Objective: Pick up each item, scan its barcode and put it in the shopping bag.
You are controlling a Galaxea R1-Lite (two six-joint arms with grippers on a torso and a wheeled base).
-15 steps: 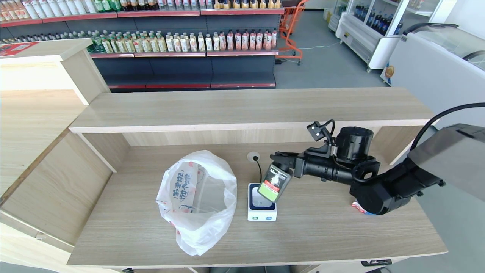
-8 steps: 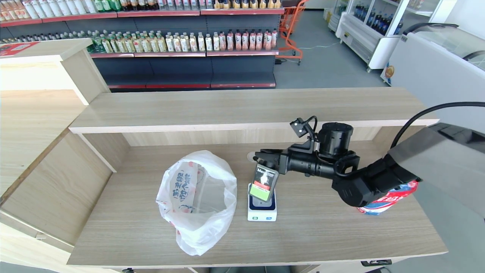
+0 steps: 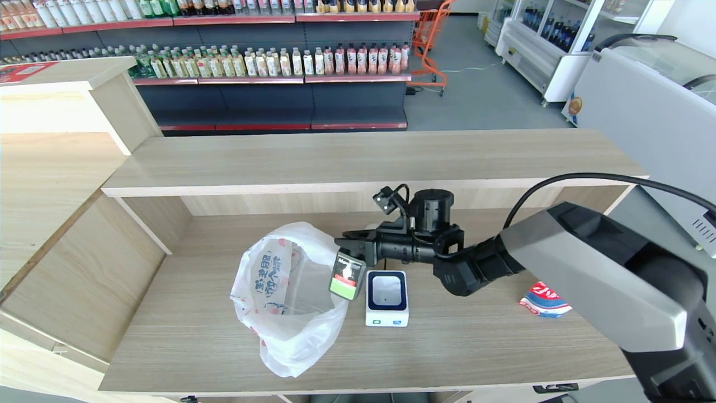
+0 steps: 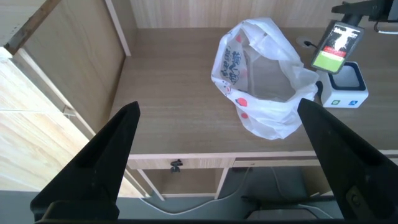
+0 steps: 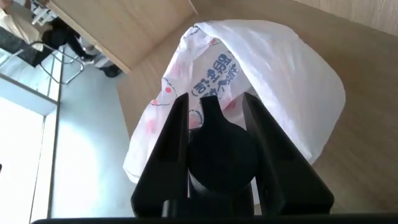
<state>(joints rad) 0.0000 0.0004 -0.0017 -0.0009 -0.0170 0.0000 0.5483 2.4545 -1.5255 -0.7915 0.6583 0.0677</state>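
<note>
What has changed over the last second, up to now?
The right gripper, shut on the item, swept toward the robot's left. It went from right of the scanner, across its face, to the rim of the bag on the scanner's side. Nothing was let go. Bag and scanner stayed put.

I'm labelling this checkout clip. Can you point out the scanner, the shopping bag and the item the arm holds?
scanner (image 3: pixel 386 291): head view, on its dark glass top.
shopping bag (image 3: pixel 267 277): head view, on its printed side wall.
held item (image 3: pixel 345 277): head view, on its red and green label.
</note>
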